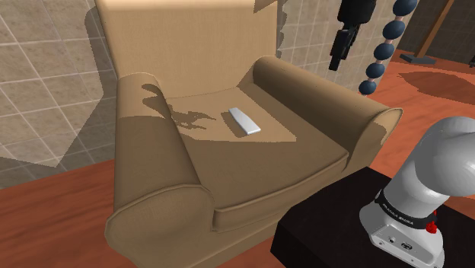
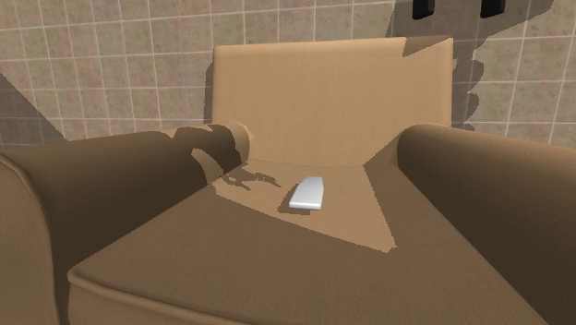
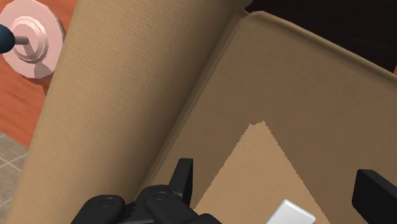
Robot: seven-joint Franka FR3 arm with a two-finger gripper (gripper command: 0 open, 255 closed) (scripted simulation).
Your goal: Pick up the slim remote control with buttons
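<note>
A slim pale grey remote (image 1: pixel 243 120) lies flat on the seat cushion of a tan armchair (image 1: pixel 156 152), near the backrest in a lit patch. It lies at the seat's middle in the second exterior view (image 2: pixel 306 193). My black gripper (image 1: pixel 336 62) hangs high above the chair, over the armrest on the shoulder view's right, well clear of the remote. In the wrist view the fingers (image 3: pixel 183 179) stand wide apart with nothing held, and a corner of the remote (image 3: pixel 291 213) lies between them, far below. Both fingertips (image 2: pixel 423 7) poke in at the top of the second exterior view.
The armchair's two thick armrests (image 1: pixel 323 95) flank the seat. My black stand (image 1: pixel 327 228) and white arm base (image 1: pixel 426 190) sit at the shoulder view's lower right. A dark blue beaded post (image 1: pixel 384 46) on a pink disc foot (image 3: pixel 35 38) stands beside the chair. Tiled walls rise behind.
</note>
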